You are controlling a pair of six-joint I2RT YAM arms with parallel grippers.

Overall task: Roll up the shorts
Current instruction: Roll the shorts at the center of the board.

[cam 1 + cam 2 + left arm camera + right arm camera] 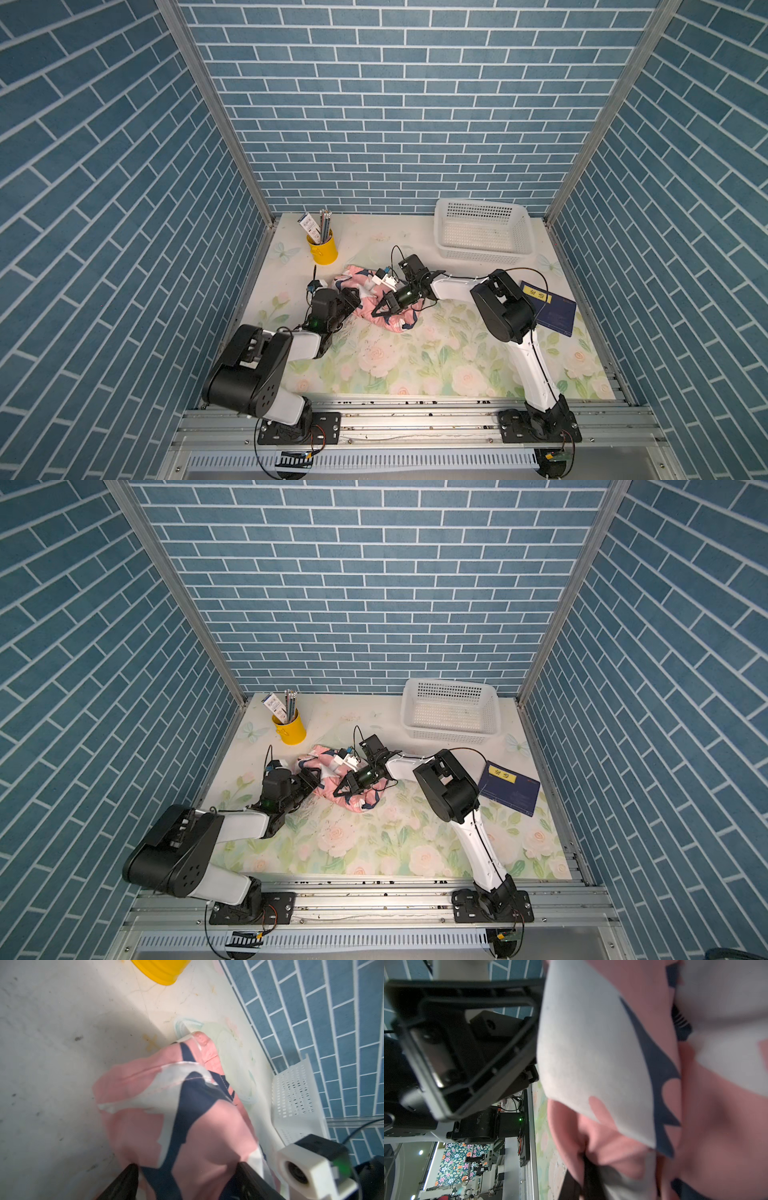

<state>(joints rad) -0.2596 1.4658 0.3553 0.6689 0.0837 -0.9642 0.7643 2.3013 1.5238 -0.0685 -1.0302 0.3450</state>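
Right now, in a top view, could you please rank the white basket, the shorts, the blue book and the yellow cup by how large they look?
1. white basket
2. shorts, close behind, though partly hidden
3. blue book
4. yellow cup

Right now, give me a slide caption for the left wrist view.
Left pincer, open, straddling bunched pink shorts; yellow cup and white basket beyond.

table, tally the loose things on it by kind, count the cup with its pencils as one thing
clothing: 1, the shorts
containers: 2, the yellow cup and the white basket
books: 1, the navy book
total: 4
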